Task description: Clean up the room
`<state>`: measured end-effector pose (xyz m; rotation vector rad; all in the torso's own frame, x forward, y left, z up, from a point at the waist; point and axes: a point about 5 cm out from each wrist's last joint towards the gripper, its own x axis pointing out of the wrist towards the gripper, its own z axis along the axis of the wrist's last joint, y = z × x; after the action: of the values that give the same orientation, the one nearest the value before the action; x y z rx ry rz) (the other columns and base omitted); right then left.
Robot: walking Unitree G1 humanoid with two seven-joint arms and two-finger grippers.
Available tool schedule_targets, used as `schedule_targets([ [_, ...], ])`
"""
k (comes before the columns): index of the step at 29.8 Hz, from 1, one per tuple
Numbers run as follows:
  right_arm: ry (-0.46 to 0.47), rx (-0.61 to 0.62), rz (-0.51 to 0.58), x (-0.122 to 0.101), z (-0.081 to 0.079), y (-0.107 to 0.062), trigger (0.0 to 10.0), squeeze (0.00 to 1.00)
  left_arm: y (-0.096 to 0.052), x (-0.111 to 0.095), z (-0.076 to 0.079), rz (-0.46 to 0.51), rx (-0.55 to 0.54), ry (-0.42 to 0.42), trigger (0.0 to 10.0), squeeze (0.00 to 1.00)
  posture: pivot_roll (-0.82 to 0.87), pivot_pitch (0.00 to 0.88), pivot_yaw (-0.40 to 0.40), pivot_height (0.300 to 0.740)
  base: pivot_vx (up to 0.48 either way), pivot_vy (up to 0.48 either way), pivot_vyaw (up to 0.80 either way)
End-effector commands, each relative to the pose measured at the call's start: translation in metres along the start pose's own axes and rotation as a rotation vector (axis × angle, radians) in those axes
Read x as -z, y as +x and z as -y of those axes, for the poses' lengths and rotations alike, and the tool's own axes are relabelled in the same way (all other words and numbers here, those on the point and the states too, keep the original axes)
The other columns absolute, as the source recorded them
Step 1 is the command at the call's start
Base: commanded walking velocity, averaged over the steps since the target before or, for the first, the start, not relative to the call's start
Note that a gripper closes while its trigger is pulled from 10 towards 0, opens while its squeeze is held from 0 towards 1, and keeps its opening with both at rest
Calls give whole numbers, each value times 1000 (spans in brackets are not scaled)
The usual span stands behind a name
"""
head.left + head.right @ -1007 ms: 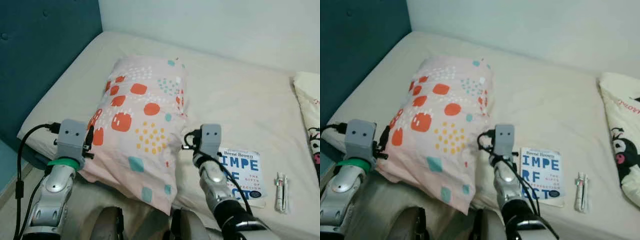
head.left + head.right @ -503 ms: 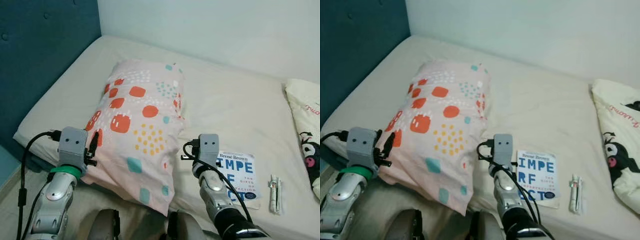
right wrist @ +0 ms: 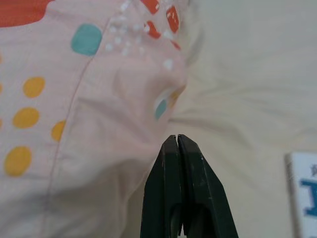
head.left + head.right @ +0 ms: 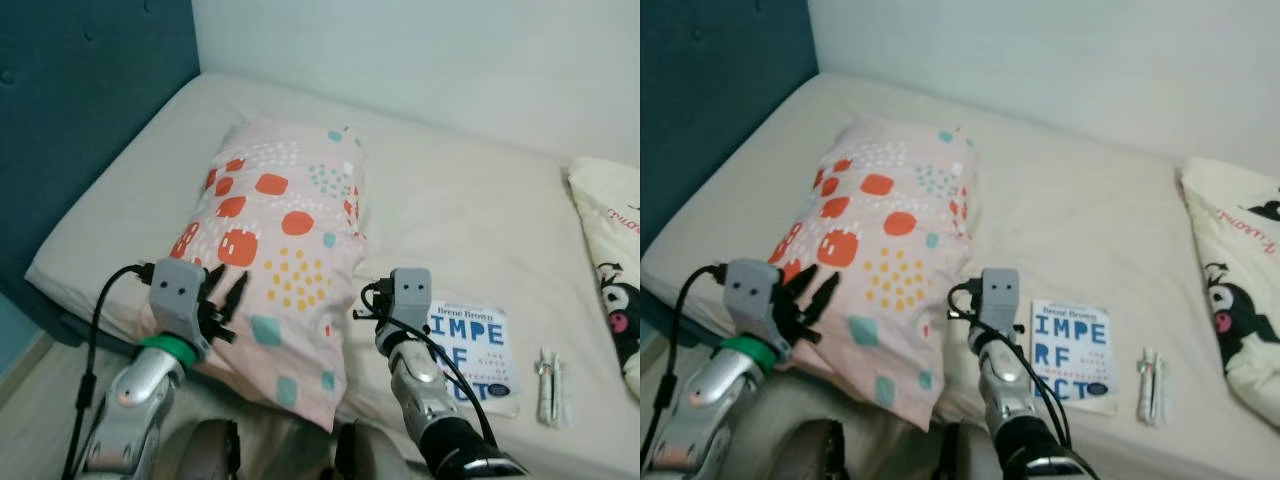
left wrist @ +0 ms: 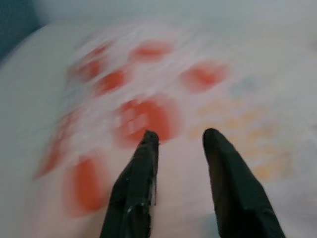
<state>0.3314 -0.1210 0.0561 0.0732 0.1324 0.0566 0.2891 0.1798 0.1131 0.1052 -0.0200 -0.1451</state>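
- Lying lengthwise on the cream bed (image 4: 470,210), a pink pillow (image 4: 285,250) patterned with orange blotches is seen beside the teal headboard (image 4: 80,120).
- At the pillow's near left corner, the left gripper (image 5: 178,141) is held with fingers parted, nothing between them.
- Against the pillow's right edge, the right gripper (image 3: 177,141) is pressed closed, empty.
- A blue-lettered book (image 4: 478,345), then a pen (image 4: 547,385), are seen further right.

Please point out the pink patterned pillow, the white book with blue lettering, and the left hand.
pink patterned pillow (image 4: 285,230), left eye view, middle of its top.
white book with blue lettering (image 4: 480,345), left eye view, cover.
left hand (image 5: 179,141), left wrist view, between fingertips.
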Motion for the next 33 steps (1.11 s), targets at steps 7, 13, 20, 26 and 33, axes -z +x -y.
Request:
schedule_targets([
  [7, 46, 18, -1, 4, -17, -3, 10000, 0, 4, 30, -70, -160, -313, -38, 10000, 0, 143, 91, 68, 635, 0, 0, 0],
  [13, 13, -4, -1, 3, -12, -2, 10000, 0, 3, 44, -80, -246, -368, -103, 10000, 0, 133, 99, 26, 635, 0, 0, 0],
  [20, -32, -3, -19, 1, -6, 1, 10000, 0, -4, 59, -82, -259, -467, -121, 10000, 0, 107, 100, -22, 635, 0, 0, 0],
  [26, -29, 3, -32, -1, -1, 3, 10000, 0, -6, 62, -80, -232, -455, -100, 10000, 0, 97, 113, -68, 635, 0, 0, 0],
  [33, -65, -38, -45, -12, -3, 12, 10000, 0, -17, 66, -105, -266, -615, 3, 10000, 0, 70, 119, -89, 635, 0, 0, 0],
])
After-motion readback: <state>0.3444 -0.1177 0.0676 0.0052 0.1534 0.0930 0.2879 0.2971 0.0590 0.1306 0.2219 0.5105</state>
